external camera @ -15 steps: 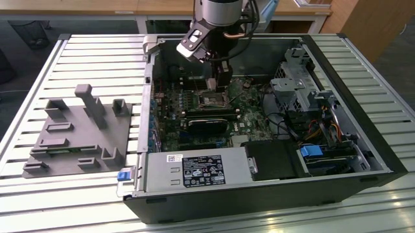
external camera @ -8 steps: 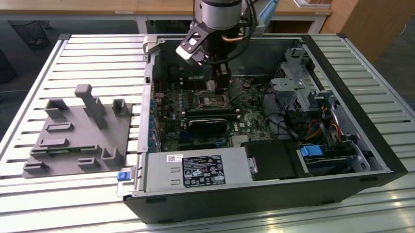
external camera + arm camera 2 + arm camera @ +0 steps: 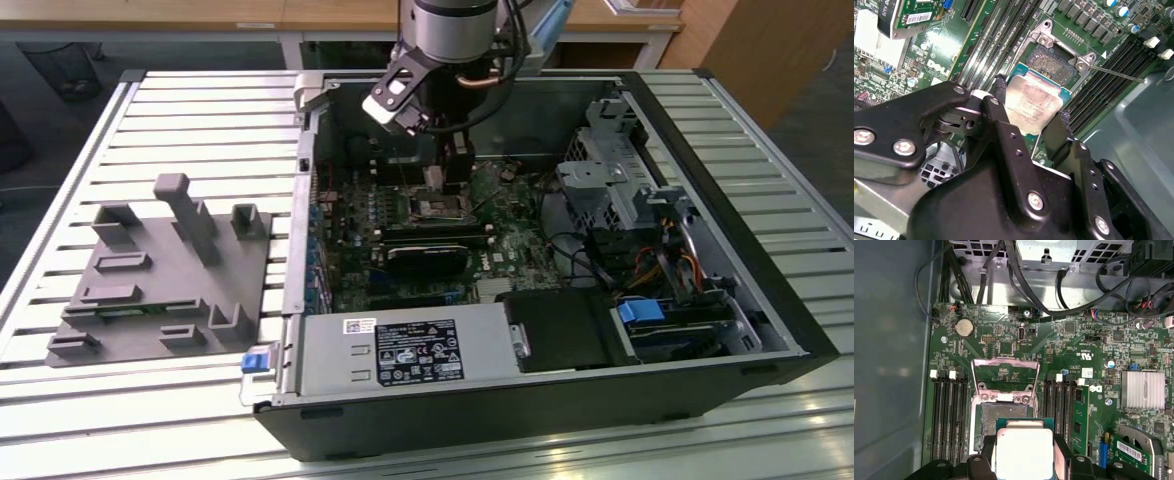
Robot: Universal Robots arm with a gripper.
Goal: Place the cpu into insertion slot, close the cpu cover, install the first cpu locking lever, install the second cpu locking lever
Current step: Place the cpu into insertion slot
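arm (image 3: 454,30): silver-grey cylinder, upper centre of frame, black bracket beneath. gripper (image 3: 1030,102): matte black linkages, silver screws (image 3: 1035,200) (round-headed), black fingers (image 3: 1005,124).

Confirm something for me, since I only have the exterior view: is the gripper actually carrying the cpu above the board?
Observer: Yes. In both wrist views the gripper is shut on the cpu, silver top facing the cameras.
Operator: Is the cpu cover out of the way?
Observer: In the first wrist view the cpu cover is swung open, off the insertion slot.
Operator: Chip seated yet?
Observer: No. The insertion slot's dark centre lies bare, and the cpu is held clear of it.
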